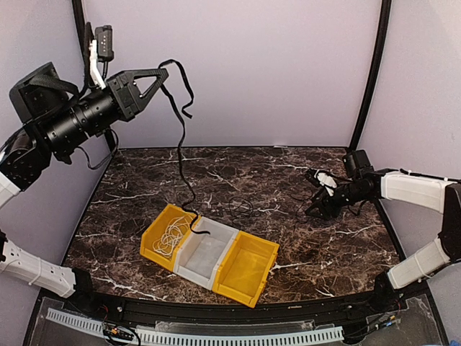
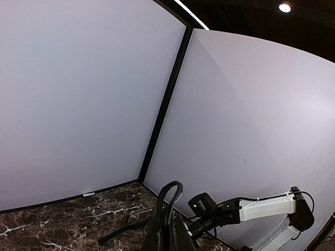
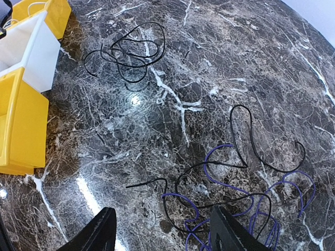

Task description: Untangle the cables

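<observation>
My left gripper (image 1: 163, 73) is raised high at the back left and shut on a thick black cable (image 1: 181, 144). The cable hangs down to the bins, its lower end at the white middle bin. In the left wrist view the shut fingers (image 2: 167, 232) pinch a loop of that cable (image 2: 171, 192). My right gripper (image 1: 315, 207) is low over the table at the right, open and empty. In the right wrist view (image 3: 162, 209) it hovers over a thin black cable (image 3: 246, 137) tangled with a purple cable (image 3: 225, 183).
A second thin black cable tangle (image 3: 131, 49) (image 1: 241, 207) lies on the marble nearer the bins. Three joined bins sit front centre: the left yellow one holds a white cable (image 1: 170, 238), then a white bin (image 1: 205, 249) and a yellow bin (image 1: 248, 268).
</observation>
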### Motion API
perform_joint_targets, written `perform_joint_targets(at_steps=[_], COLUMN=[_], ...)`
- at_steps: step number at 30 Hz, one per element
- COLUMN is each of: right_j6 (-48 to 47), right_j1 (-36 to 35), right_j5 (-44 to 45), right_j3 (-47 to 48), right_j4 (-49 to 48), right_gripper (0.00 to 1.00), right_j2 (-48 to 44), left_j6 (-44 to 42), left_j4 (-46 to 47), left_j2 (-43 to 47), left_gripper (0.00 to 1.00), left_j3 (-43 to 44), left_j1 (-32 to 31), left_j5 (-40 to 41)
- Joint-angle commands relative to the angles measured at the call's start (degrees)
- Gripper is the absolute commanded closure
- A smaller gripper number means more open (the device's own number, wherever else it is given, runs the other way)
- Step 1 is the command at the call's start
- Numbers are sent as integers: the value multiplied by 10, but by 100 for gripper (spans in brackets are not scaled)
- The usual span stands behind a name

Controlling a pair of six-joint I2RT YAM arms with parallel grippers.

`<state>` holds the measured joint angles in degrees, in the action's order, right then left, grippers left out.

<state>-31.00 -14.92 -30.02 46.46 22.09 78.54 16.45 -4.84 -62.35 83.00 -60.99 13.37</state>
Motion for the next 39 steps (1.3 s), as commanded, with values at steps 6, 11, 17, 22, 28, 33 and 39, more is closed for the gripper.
perform_joint_targets(at_steps=[6,11,17,22,28,33,39], right_j6=[-7,-9,-10,-12,-13,-14,-15], right_j1=[3,3,3,3,3,3,4], right_j5=[-1,1,3,4,2,3,2], right_j3=[-5,0,-1,4,7,5,6], right_j4=[-20,-16,-16,-14,-11,-9,-8], right_gripper=[37,37,37,36,37,36,36], right_j2=[18,31,37,49,59,60,62], left_j6=[-31,2,56,93,101,110,124], left_j4=[7,25,45,70,74,66,71], left_j2=[12,-4,-16,-7,2,-10,-22], left_gripper=[100,100,100,100,100,100,100], left_j3=[43,5,-47,-97,-127,-133,-158], left_j1=[0,0,0,0,0,0,-1], left_j5=[2,-42,-82,-89,-78,-123,-212])
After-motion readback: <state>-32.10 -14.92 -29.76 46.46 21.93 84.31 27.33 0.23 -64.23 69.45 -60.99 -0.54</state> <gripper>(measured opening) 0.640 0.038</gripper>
